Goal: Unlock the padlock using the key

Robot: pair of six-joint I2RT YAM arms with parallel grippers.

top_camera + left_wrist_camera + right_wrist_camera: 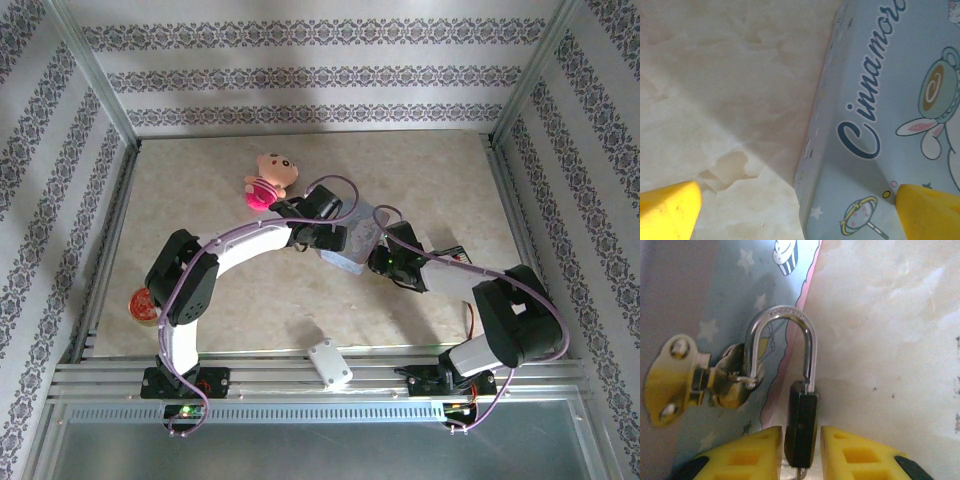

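In the right wrist view the small black padlock [801, 425] hangs upright between my yellow fingertips [752, 455], a thin gap on each side. Its silver shackle [785, 320] arches up. One leg sits in the body; the other is out of it and hooks through the brass hasp loop [732, 382] on the light-blue tin [740, 285]. A thin metal bit, perhaps the key [800, 473], pokes out under the body. My right gripper [801, 452] is slightly open. My left gripper [800, 215] is wide open, straddling the tin's [880, 125] near edge. From above, both grippers [322, 235] [385, 258] flank the tin [358, 243].
A pink plush doll [268, 180] lies behind the tin. A white box [330, 362] rests on the front rail and a red-orange object [143, 305] sits at the table's left edge. Metal frame posts and patterned walls enclose the pale tabletop [220, 170].
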